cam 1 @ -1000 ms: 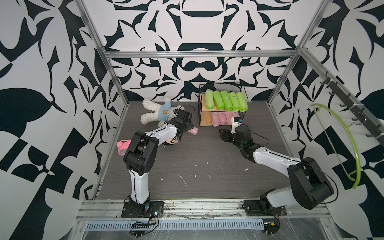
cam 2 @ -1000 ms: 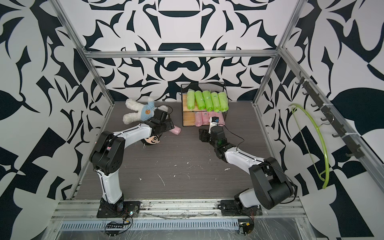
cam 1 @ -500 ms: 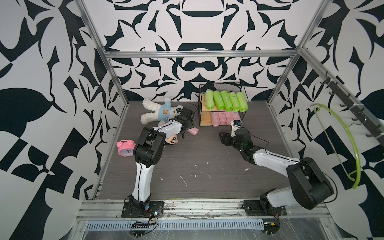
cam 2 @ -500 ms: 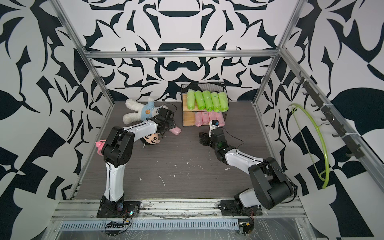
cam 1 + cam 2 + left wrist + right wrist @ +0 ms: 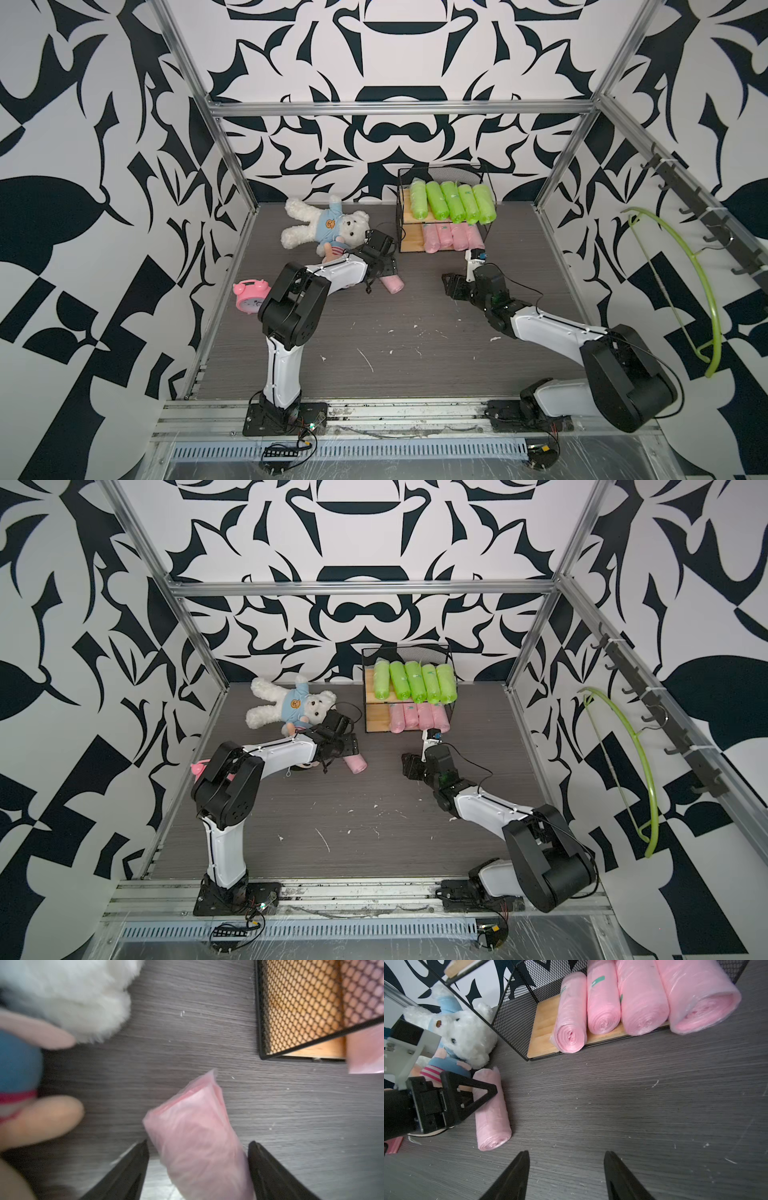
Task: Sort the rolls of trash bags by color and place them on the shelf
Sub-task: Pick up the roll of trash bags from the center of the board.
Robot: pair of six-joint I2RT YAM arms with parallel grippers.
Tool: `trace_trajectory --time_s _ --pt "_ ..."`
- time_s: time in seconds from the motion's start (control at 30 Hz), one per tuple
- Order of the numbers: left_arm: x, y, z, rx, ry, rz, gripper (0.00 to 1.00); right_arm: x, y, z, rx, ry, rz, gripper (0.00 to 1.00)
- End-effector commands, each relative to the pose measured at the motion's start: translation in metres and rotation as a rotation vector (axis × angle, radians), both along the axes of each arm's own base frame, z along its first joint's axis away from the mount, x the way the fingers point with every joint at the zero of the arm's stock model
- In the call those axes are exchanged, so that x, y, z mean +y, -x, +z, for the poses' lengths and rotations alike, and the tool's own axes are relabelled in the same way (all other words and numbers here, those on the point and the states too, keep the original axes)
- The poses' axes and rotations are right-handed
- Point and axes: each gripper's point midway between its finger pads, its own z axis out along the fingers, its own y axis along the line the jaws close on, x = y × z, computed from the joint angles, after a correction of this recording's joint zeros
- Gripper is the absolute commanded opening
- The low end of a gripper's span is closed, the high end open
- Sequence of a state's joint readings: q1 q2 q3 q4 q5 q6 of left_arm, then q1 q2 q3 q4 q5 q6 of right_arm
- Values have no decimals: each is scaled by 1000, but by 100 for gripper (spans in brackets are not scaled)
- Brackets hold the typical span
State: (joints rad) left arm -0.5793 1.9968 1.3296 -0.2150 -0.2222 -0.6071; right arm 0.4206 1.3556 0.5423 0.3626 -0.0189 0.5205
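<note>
Left wrist view: crinkly pale-pink roll (image 5: 197,1136), plastic-wrapped.

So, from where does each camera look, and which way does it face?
Top views: high behind the arm bases, facing down toward the back wall; left arm and right arm show whole, plus shelf and bear.
Left wrist: on the left arm, facing down at the floor; open left tool straddles the loose roll.
Right wrist: on the right arm, low, facing the shelf; open right tool, empty.
Shared: both wrist views show roll, bear, shelf.
</note>
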Motion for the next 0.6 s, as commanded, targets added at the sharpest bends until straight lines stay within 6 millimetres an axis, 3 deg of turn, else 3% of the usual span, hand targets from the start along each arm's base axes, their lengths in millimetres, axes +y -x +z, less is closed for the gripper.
trace_trajectory --time_s 0.0,0.23,0.43,0.57 --pt "6 -9 -9 21 -65 -12 84 2 -2 12 -30 -22 -6 63" --pt "-3 -20 -20 44 -56 -26 81 6 6 8 -10 -16 19 62" --pt "-6 -21 -19 41 -11 -10 67 16 15 6 10 -38 58 63" --pt "-8 -13 -5 7 90 25 54 33 22 11 10 -95 119 63"
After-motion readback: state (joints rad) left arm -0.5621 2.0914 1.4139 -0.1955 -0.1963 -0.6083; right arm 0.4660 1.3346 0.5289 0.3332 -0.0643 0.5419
